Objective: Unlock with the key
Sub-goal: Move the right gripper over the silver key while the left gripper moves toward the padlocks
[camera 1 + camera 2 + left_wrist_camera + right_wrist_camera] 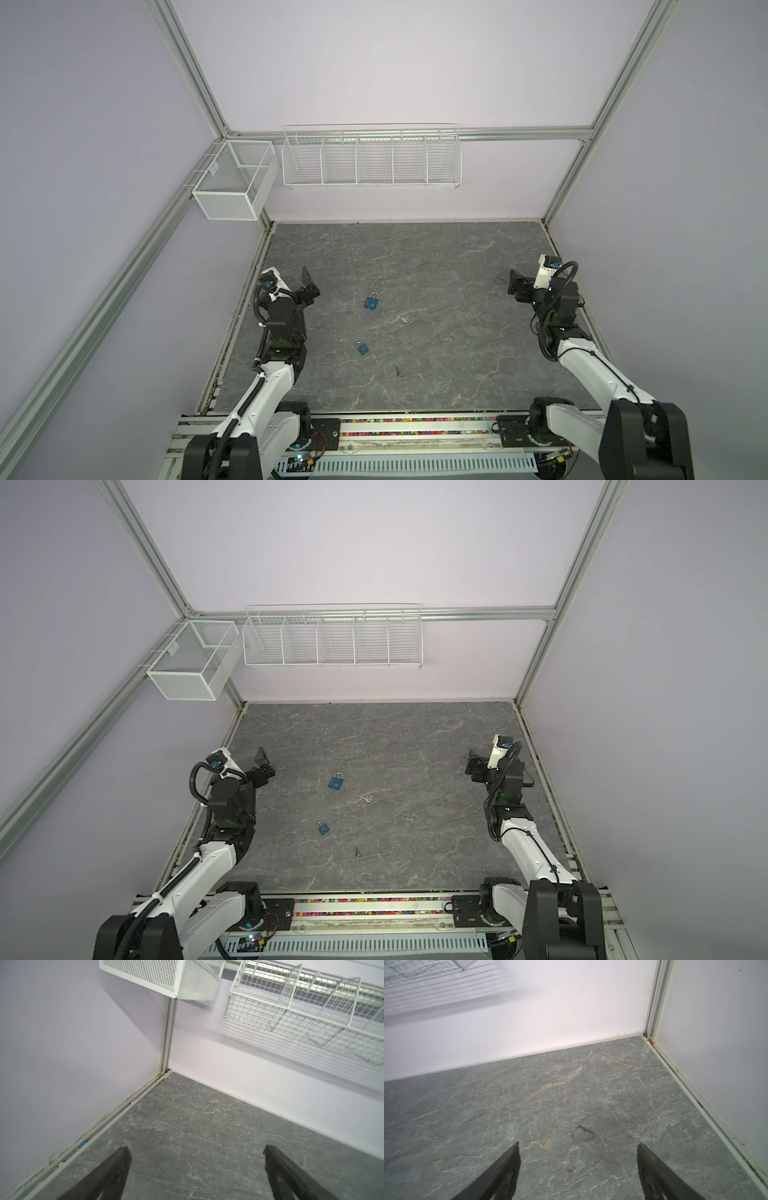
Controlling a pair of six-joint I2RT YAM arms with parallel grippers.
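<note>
Key (pixel 399 371) sits near small padlock (pixel 363 348) mid table (pixel 457 257); left tool (pixel 311 284), right tool (pixel 512 282) gape empty at its edges.

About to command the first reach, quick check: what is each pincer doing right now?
Left pincer: open, holding nothing.
Right pincer: open, holding nothing.

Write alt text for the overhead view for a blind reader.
A large blue padlock and a small blue padlock lie on a grey marbled table, with a pale key and a dark key nearby. The left gripper and right gripper stand open at the sides, empty.
</note>
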